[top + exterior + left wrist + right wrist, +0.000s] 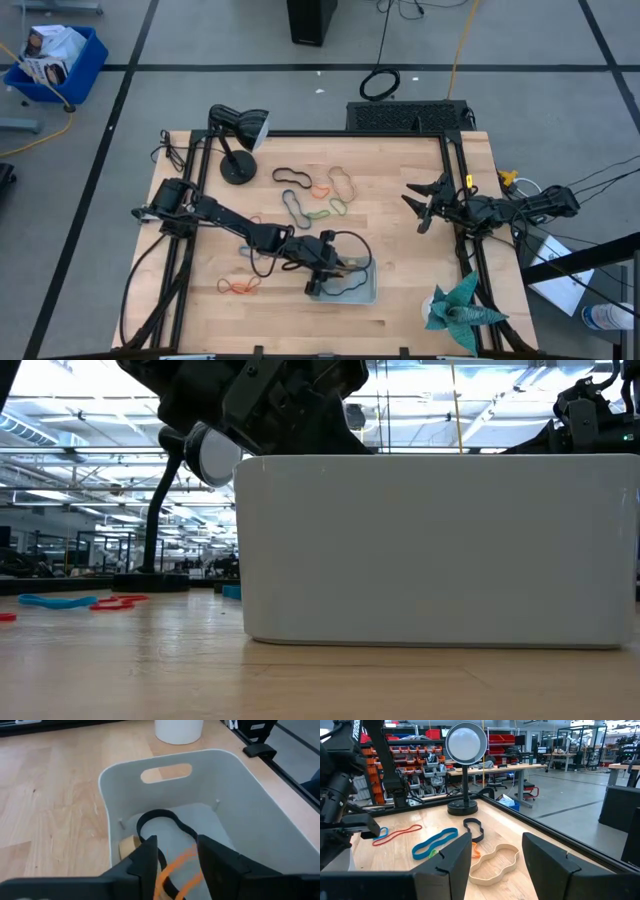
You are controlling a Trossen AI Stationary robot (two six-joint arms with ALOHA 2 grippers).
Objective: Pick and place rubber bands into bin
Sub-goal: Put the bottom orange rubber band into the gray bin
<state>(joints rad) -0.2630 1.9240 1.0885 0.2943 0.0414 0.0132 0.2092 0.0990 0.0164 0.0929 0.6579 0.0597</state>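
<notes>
Left wrist view: I'm seeing my left gripper (175, 857) parted over the bin (260, 810), black and orange rubber bands (165, 820) lying beneath, unheld | low view: bin wall hiding them | right gripper (495, 855) waiting partly open.

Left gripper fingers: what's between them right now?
Left wrist view: an orange rubber band runs between the open fingers of the left gripper, over the bin, beside a black band.

No text, label, brand or number can be read in any view; the printing on the papers in the far-left dark blue bin (62, 62) is too small to read.
</notes>
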